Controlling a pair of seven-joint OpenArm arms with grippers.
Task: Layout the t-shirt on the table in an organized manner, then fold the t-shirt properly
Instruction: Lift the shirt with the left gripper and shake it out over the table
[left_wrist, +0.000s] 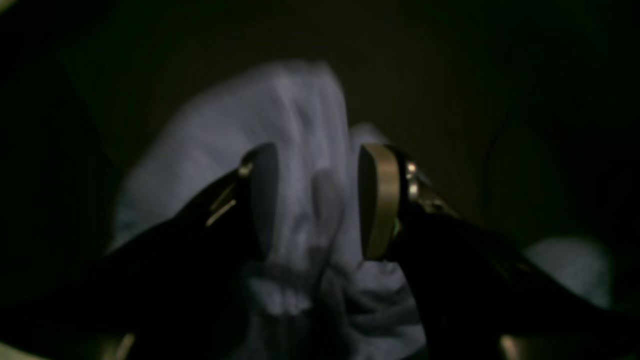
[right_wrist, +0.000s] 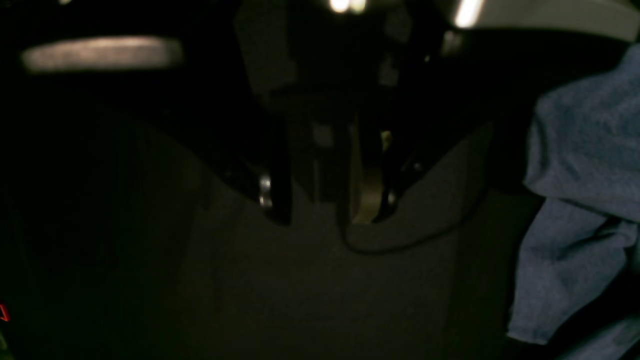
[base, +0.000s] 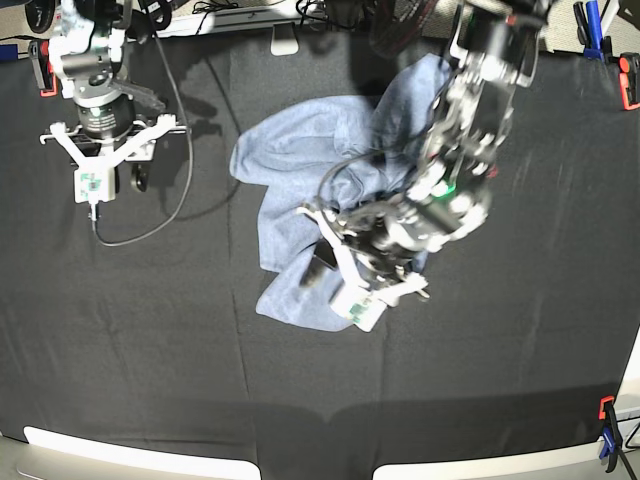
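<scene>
**Crumpled t-shirt mid-table, left arm over it**

A black cable (base: 165, 215) loops near my right gripper (right_wrist: 320, 210), which hangs part open over bare table (base: 120, 350), gripping nothing. My left gripper (left_wrist: 317, 200) stands part open above the bunched t-shirt (base: 300, 160), with cloth between its fingers (left_wrist: 377, 200), unclamped.
</scene>
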